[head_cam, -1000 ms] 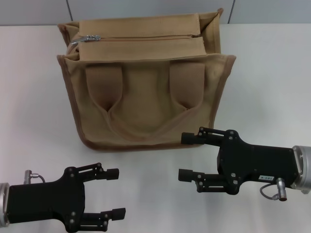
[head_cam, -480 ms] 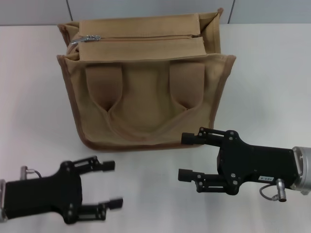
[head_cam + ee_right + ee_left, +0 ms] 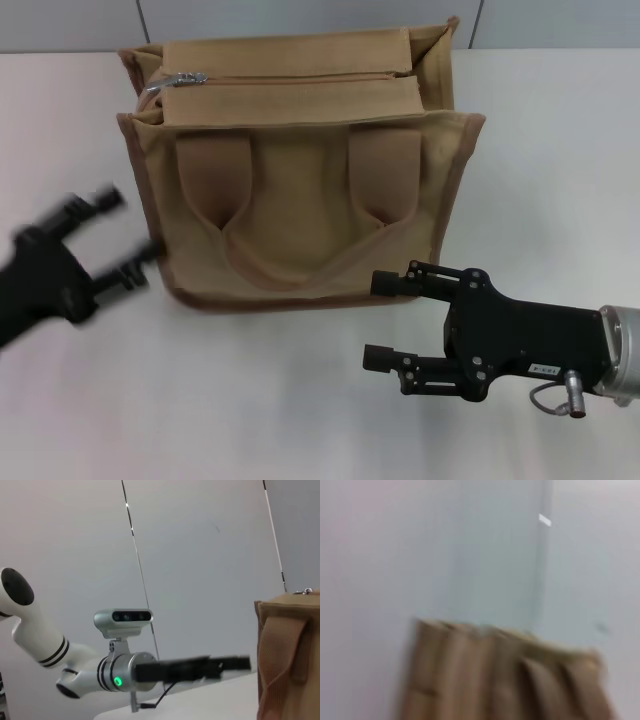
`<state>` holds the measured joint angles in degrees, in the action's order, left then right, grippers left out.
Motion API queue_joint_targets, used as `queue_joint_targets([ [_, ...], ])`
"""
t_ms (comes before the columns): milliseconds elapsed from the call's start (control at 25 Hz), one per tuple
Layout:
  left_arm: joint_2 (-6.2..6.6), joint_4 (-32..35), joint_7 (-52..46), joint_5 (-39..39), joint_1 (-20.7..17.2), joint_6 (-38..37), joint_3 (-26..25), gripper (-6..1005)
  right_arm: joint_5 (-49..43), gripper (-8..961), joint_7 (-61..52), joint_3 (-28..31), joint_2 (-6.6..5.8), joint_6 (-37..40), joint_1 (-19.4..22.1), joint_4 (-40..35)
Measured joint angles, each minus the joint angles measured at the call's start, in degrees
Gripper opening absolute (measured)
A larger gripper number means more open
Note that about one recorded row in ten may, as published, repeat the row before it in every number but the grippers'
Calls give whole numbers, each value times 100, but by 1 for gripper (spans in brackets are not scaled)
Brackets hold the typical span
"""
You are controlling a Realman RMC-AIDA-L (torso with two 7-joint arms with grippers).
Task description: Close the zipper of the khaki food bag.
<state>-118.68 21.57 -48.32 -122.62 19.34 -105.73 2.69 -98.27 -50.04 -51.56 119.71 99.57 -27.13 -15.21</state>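
While blurring in beside the boxy khaki canvas food bag (image 3: 300, 170) on the white bench (image 3: 560, 150) in the head view, left pincer (image 3: 125, 238) spread wide; right pincer (image 3: 385, 320) parked in front, released too. Tan zipper's small silver pull tab (image 3: 172, 81) at the top flap's left end: best grabbed there. Soft canvas, likely to sag. Left wrist view: mostly blurred wall, smeared khaki fabric (image 3: 505, 675) at the bottom. Right wrist view: bag edge (image 3: 287, 655), left arm (image 3: 65, 655) beyond.

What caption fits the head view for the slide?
Left gripper at the khaki food bag's left side, fingers open; right gripper open in front; zipper pull at the left end.
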Motion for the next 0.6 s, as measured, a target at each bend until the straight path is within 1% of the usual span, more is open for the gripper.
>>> queue_joint_targets([
  [40, 5, -89, 8, 221, 12, 92, -387, 758, 9, 757, 4, 1, 0, 0, -1, 20],
  [80, 5, -89, 8, 221, 12, 92, -387, 756, 9, 757, 4, 1, 0, 0, -1, 20],
  [120, 5, -128, 11, 344, 23, 157, -519, 753, 10, 757, 15, 3, 0, 0, -2, 28],
  [160, 7, -212, 9, 648, 61, 357, -703, 751, 11, 757, 75, 3, 0, 0, -3, 66],
  [200, 7, -212, 9, 648, 61, 357, -703, 748, 11, 757, 75, 3, 0, 0, -3, 66],
  [240, 11, -244, -13, 891, 128, 539, -737, 746, 15, 757, 144, 6, 0, 0, -3, 118],
  [320, 8, -265, -23, 1039, 237, 728, -727, 741, 19, 757, 185, 6, 0, 0, -3, 148],
  [400, 7, -276, -20, 1067, 299, 827, -715, 736, 20, 758, 199, 6, 0, -1, -3, 157],
  [480, 8, -290, -5, 1027, 494, 1104, -653, 731, 20, 758, 216, 6, 0, -2, -3, 174],
  [600, 5, -291, -1, 1004, 602, 1204, -526, 724, 20, 758, 218, 6, 0, -5, 4, 176],
])
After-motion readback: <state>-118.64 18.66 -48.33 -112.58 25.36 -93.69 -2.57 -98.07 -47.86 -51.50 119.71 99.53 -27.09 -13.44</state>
